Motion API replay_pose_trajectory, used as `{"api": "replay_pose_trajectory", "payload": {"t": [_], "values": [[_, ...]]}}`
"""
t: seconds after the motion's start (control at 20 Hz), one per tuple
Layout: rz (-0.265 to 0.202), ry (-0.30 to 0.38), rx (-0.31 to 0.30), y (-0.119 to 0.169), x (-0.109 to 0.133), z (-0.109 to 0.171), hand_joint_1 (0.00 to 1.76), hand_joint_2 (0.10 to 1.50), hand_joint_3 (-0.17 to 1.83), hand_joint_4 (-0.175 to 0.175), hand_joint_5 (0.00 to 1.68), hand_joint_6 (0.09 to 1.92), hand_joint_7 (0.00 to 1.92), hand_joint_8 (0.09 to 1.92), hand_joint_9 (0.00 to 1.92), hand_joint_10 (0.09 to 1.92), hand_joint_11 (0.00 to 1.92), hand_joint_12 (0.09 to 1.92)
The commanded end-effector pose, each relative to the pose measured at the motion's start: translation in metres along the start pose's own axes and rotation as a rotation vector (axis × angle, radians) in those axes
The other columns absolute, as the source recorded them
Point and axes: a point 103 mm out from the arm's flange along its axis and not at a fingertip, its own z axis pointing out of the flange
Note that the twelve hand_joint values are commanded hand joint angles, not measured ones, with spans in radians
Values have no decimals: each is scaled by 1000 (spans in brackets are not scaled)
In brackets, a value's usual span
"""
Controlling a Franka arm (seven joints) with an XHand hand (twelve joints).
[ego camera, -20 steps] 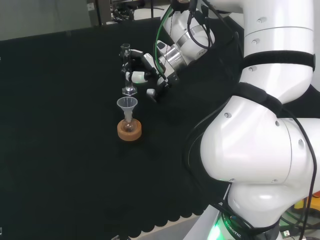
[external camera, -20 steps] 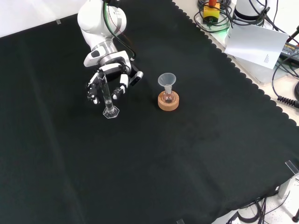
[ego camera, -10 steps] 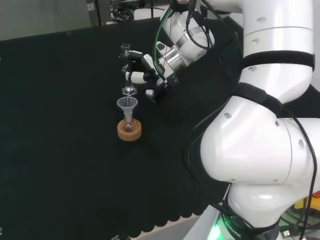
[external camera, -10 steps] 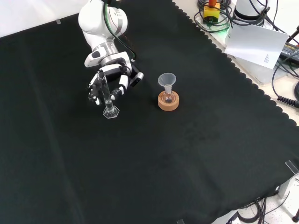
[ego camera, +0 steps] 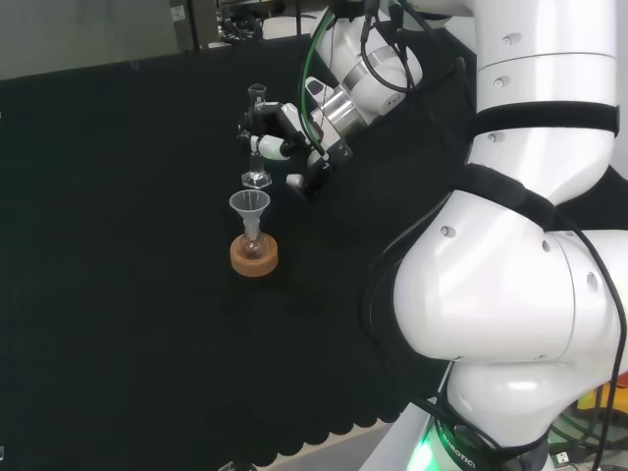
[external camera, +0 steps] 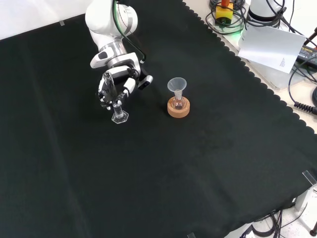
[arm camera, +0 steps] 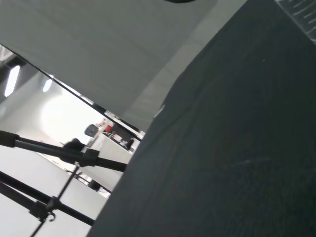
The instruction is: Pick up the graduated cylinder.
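The graduated cylinder (ego camera: 255, 178) is a thin clear tube on a hexagonal foot (external camera: 119, 117), standing on the black cloth and leaning a little. The black and white hand (external camera: 119, 82) comes in from the top of the front view, its fingers curled round the tube's upper half. In the head view the hand (ego camera: 287, 135) sits to the right of the tube, with the tube's mouth showing above the fingers. I cannot tell whether the foot still touches the cloth. A clear edge with printed marks, the cylinder (arm camera: 299, 16), crosses a corner of the wrist view.
A clear funnel (external camera: 177, 85) sits in a small flask on a cork ring (external camera: 178, 108), to the right of the cylinder in the front view and nearer in the head view (ego camera: 253, 255). Paper and cables (external camera: 270, 42) lie beyond the cloth's scalloped edge.
The fingers have closed round the cylinder. The tube has tipped, its top shifting right in the head view, and its foot has moved slightly.
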Motion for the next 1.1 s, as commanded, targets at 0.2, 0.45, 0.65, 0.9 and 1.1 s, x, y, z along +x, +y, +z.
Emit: {"api": "replay_pose_trajectory", "payload": {"t": [0.2, 0.45, 0.65, 0.9, 1.1], "values": [[-21, -267, 92, 3, 16, -15, 1150, 1135, 4, -175, 953, 1072, 1192, 392, 1371, 110, 1196, 760], [-27, -325, 114, -1, 24, -32, 1153, 1130, 4, -175, 962, 1059, 1232, 356, 1402, 87, 1219, 748], [-34, -356, 112, -8, 36, -48, 1154, 1129, 4, -175, 965, 1054, 1238, 351, 1408, 87, 1224, 747], [-39, -406, 112, -26, 56, -70, 1155, 1127, 4, -175, 968, 1049, 1242, 346, 1411, 87, 1225, 744], [-39, -445, 109, -47, 71, -87, 1155, 1126, 3, -175, 971, 1046, 1244, 343, 1412, 87, 1226, 742]]}}
